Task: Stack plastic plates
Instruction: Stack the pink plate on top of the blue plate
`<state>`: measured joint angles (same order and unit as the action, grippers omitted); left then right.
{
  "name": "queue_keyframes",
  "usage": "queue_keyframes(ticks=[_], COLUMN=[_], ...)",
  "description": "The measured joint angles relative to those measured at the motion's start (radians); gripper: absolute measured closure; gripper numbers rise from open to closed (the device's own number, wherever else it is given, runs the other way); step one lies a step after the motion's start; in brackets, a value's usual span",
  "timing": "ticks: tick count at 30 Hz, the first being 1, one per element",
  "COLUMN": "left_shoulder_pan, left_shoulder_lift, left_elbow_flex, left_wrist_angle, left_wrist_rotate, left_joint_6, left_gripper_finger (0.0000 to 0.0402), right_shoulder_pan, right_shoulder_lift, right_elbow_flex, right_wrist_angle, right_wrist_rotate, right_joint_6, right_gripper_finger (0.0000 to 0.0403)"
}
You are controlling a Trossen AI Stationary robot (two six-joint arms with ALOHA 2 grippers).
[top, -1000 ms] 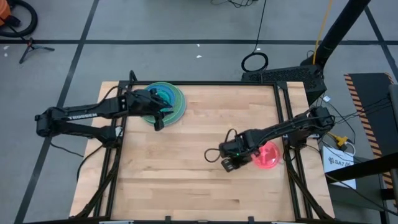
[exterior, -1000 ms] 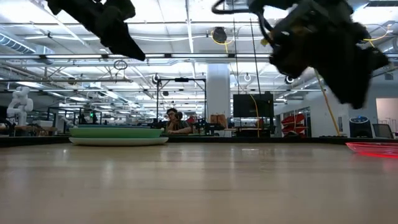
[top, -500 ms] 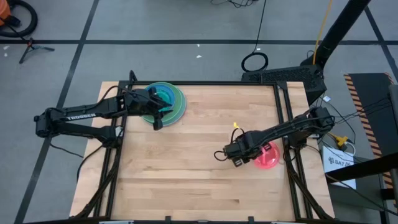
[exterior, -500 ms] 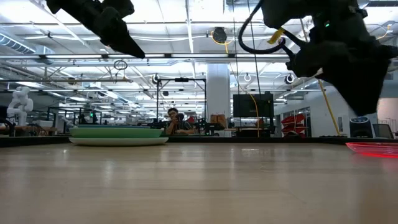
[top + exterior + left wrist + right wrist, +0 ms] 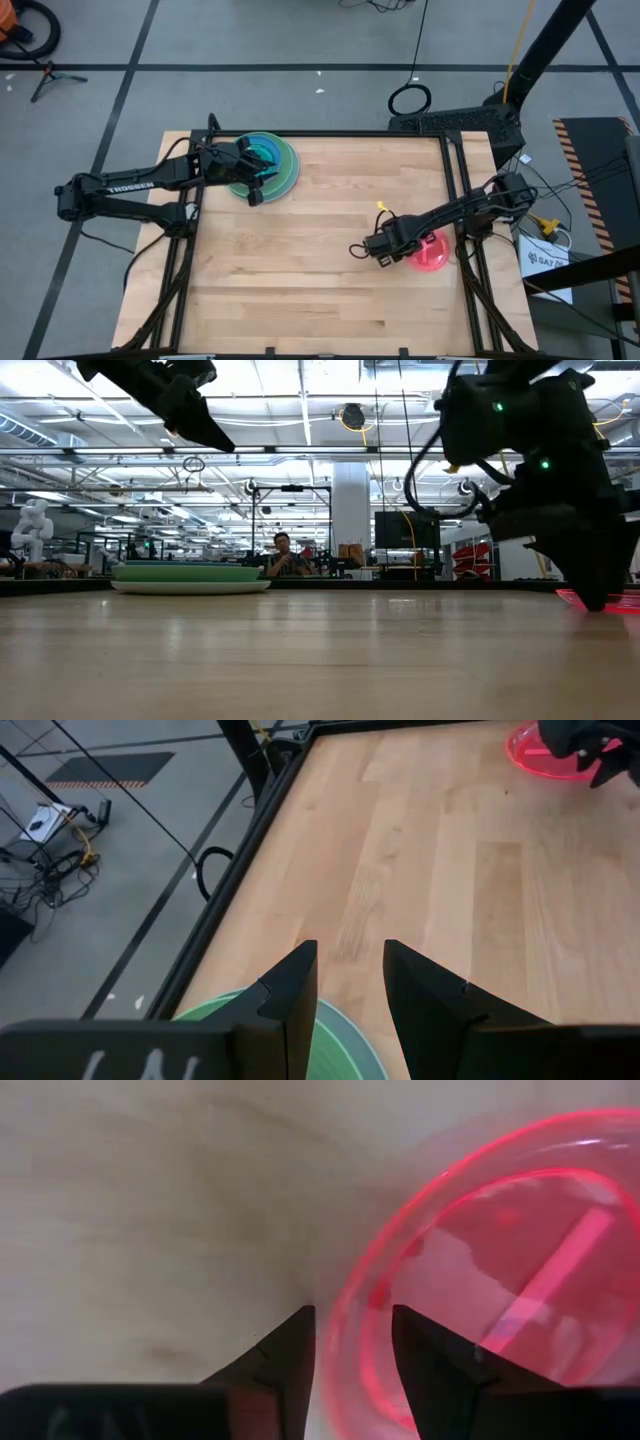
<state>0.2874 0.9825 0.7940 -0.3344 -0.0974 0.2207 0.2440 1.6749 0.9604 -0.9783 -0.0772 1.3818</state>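
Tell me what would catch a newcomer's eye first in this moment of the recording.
The translucent pink plate glowing near the table's right edge, with the right tool low at its left rim, fingers open astride the edge. Next, the stack of plates at the far left corner, green on its outer rim, with the left tool hovering over it, open.

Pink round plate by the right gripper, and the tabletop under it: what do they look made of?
The pink round plate looks like translucent glossy plastic: the surface beneath shows through it and its rim catches bright highlights. The tabletop looks like light wood with a smooth matte finish: pale plank-like strips with grain; solid or laminate cannot be told. The right gripper hangs open over the plate's rim.
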Motion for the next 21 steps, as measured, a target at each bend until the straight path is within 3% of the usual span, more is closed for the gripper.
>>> queue_keyframes(ticks=[7,21], left_shoulder_pan=[0.0,0.0], left_shoulder_lift=[0.0,0.0], left_elbow_flex=[0.0,0.0], left_wrist_angle=[0.001,0.0], left_wrist_rotate=[0.0,0.0], left_joint_6=[0.0,-0.005], left_gripper_finger=[0.0277,0.0277], right_shoulder_pan=[0.0,0.0], right_shoulder_lift=[-0.003,-0.002], right_elbow_flex=[-0.027,-0.024], right_wrist_angle=[0.028,0.079], right_wrist_rotate=[0.026,0.051], right_joint_6=[-0.007,-0.025], right_gripper_finger=[0.028,0.0384])
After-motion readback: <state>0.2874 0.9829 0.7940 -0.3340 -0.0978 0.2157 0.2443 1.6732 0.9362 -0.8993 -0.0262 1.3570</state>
